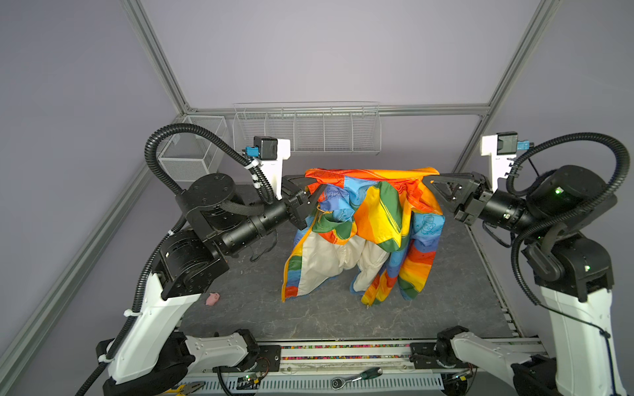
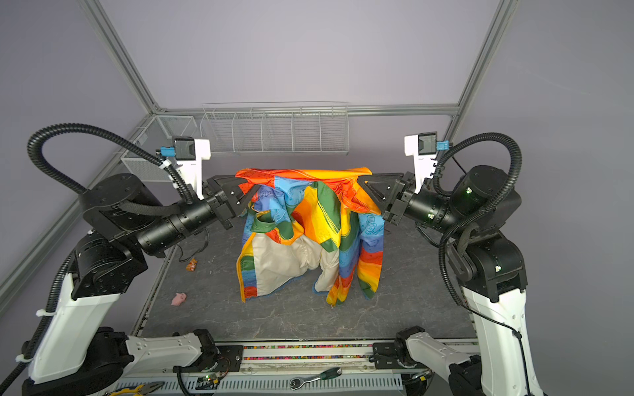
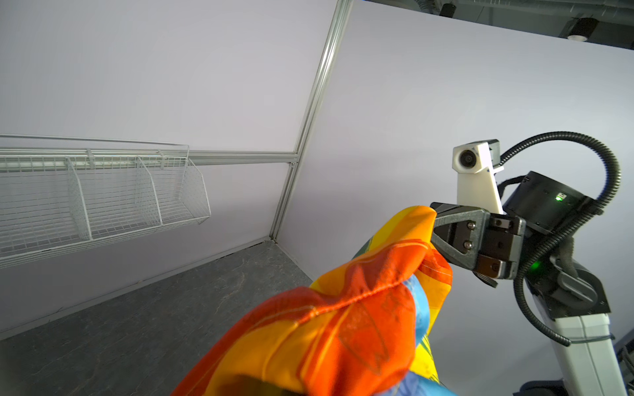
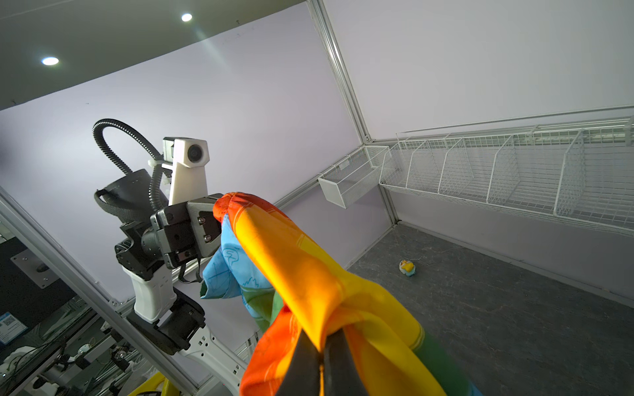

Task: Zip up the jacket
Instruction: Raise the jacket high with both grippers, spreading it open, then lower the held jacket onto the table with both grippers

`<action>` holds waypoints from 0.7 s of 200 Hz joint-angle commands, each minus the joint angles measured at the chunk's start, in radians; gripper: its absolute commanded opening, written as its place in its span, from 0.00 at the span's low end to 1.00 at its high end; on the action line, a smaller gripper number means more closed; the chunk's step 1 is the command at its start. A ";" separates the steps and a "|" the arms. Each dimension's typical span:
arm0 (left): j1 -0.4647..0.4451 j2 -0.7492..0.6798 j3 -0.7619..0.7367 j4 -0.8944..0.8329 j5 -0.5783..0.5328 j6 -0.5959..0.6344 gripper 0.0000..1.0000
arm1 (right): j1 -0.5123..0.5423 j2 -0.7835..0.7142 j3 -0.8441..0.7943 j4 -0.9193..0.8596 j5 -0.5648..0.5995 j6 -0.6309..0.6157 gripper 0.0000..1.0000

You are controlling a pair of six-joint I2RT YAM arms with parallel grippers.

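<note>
Top views are both showing the jacket (image 1: pixel 370 219) hanging in the middle of the frame. Its upper edge is stretching between the left gripper (image 1: pixel 317 188) at centre-left and the right gripper (image 1: pixel 427 180) at centre-right. Each gripper is pinching a bunch of the orange-red fabric, jaws clamped together on it. The right wrist view is confirming this at its lower edge, where the dark fingers (image 4: pixel 303 363) are squeezing cloth.

The body is drooping in twisted folds with cream lining facing outward. Its hem is reaching down to the grey table (image 1: pixel 240 308) or just above it; I cannot tell which.

The jacket is looking light, limp and slick, likely to slide and bunch rather than hold its shape. The zipper edge (image 1: pixel 284 291), running down the lower left of the garment, is probably the better place to be gripping, near its bottom end.
</note>
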 commanded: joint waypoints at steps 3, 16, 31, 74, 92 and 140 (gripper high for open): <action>0.006 0.052 0.009 -0.010 -0.128 0.010 0.00 | -0.011 0.055 -0.025 0.007 0.042 0.010 0.06; 0.006 0.103 0.009 -0.043 -0.201 0.014 0.00 | -0.018 0.086 -0.068 -0.001 0.057 0.010 0.06; 0.008 0.176 0.015 -0.080 -0.264 0.020 0.00 | -0.030 0.121 -0.130 0.004 0.074 0.006 0.06; 0.031 0.407 0.053 -0.136 -0.367 0.021 0.00 | -0.092 0.214 -0.296 0.066 0.104 0.010 0.06; 0.062 0.487 0.067 -0.121 -0.379 0.007 0.00 | -0.106 0.275 -0.323 0.084 0.114 0.018 0.06; 0.167 0.691 0.177 -0.078 -0.364 -0.052 0.00 | -0.201 0.485 -0.298 0.097 0.187 0.038 0.06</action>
